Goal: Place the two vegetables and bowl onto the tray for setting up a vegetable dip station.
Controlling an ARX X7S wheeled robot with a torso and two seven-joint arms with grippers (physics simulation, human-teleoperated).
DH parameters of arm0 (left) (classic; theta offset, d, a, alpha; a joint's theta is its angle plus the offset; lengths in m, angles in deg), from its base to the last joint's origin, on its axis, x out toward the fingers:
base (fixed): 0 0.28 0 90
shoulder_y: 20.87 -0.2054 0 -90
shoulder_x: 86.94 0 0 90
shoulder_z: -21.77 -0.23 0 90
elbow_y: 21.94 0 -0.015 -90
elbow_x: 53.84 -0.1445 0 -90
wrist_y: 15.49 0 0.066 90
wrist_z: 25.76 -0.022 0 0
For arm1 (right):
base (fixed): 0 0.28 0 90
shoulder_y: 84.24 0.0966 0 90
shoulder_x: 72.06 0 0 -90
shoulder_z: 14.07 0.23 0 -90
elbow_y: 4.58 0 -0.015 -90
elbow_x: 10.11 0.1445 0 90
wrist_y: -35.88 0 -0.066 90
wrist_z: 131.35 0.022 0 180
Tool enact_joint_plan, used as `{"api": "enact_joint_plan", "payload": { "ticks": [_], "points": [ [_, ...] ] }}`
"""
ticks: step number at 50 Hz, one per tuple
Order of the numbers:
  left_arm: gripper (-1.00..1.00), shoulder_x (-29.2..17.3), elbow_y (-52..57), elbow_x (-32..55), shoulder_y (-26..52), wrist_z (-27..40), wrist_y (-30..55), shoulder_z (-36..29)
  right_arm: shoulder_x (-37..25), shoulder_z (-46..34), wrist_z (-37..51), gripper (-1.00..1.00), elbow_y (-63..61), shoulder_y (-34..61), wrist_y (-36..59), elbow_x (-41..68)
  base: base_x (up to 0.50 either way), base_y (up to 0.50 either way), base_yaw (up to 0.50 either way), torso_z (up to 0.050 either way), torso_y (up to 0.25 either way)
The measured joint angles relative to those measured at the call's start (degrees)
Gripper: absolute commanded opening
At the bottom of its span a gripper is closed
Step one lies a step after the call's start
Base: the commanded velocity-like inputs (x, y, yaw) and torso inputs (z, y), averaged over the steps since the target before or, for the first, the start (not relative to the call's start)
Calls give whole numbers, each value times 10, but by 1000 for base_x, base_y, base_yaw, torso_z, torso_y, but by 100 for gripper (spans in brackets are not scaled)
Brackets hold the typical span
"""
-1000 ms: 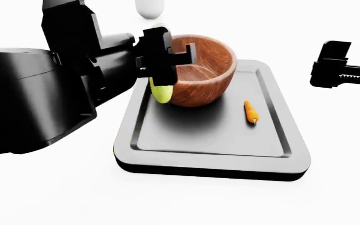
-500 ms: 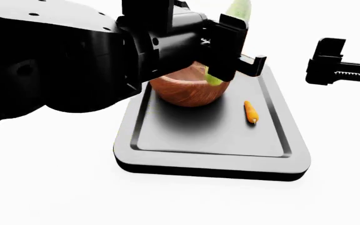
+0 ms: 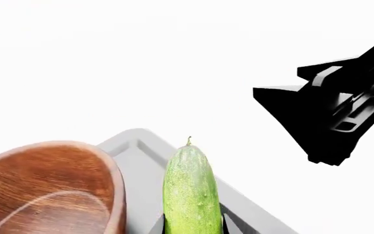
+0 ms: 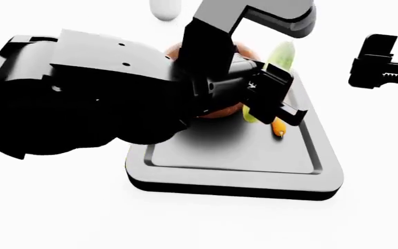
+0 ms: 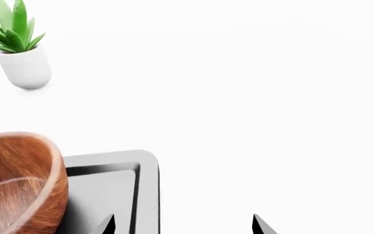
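Yellow-green cucumber (image 4: 279, 62) is gripped lengthwise in the left claw (image 4: 268, 104), held above the grey tray (image 4: 233, 171), w/ its stem end pointing away past the far rim. Wooden bowl (image 3: 44, 190) sits on the tray just beside it; carrot (image 4: 279, 127) lies below the claw. Right claw (image 4: 382, 67) hangs apart over the white surface (image 4: 47, 207), fingertips spread, holding nothing.

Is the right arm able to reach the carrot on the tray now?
Probably not cleanly: the left tool, shut on the cucumber, hangs right over the carrot. The right tool hovers open beside the tray.
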Motion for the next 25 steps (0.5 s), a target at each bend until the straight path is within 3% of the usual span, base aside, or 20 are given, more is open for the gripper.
{"api": "enact_joint_plan", "payload": {
  "ticks": [25],
  "points": [
    [-100,18,5,-16,-36,30,-2,-8,-2,3,0,100,1,0,0,1,0,0,0,0,0]
  ]
}}
